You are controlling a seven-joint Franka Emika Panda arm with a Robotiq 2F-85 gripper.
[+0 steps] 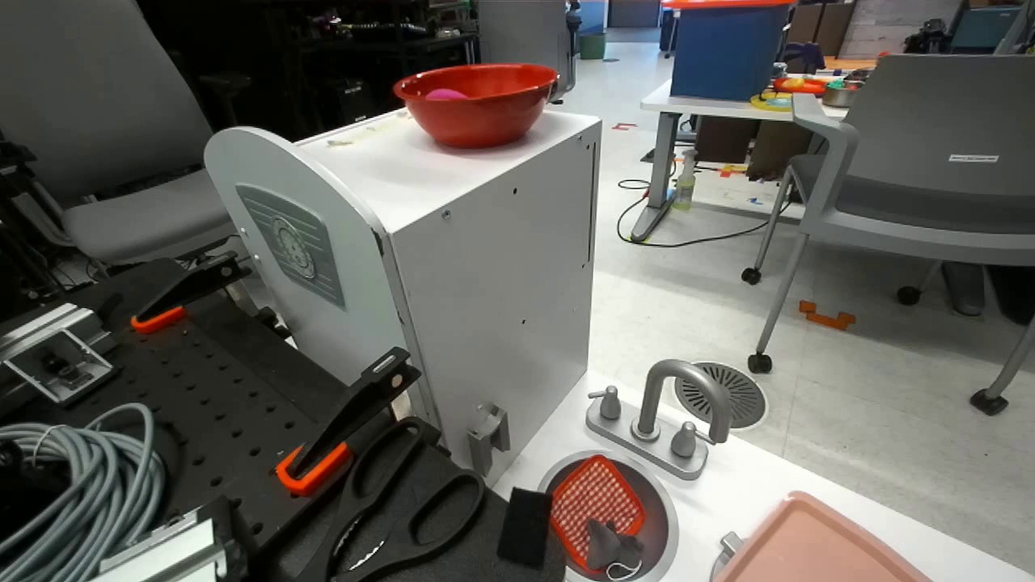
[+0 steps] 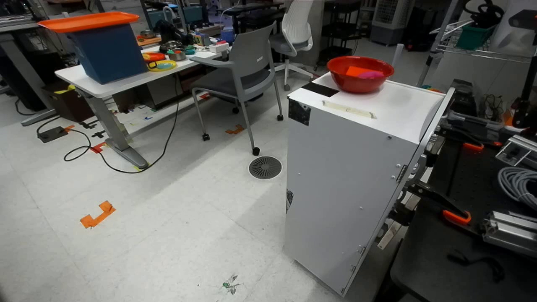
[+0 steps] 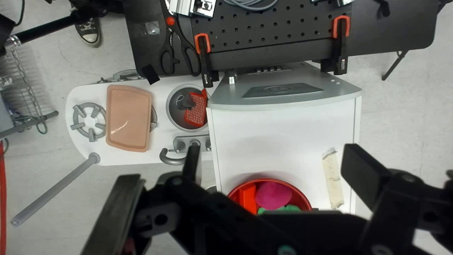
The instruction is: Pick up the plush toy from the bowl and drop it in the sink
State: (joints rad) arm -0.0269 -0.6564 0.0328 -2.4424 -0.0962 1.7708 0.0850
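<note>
White cabinet [image 3: 276, 141], right of the sink [image 3: 173, 115] in wrist view, bears the bowl [image 1: 483, 117]. My jaws stand apart: approach step, presumably. Next: align over the plush toy [image 3: 288, 208].

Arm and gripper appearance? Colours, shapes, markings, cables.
Only the gripper is identifiable, in the wrist view: mostly black, blurred, an angular linkage with round bolt-like spots. At picture right, a blocky black fingertip; at picture left, a long grey plate-like face. Small green round spot near the bottom edge. No cables or lettering discernible; arm not identifiable in any view.
</note>
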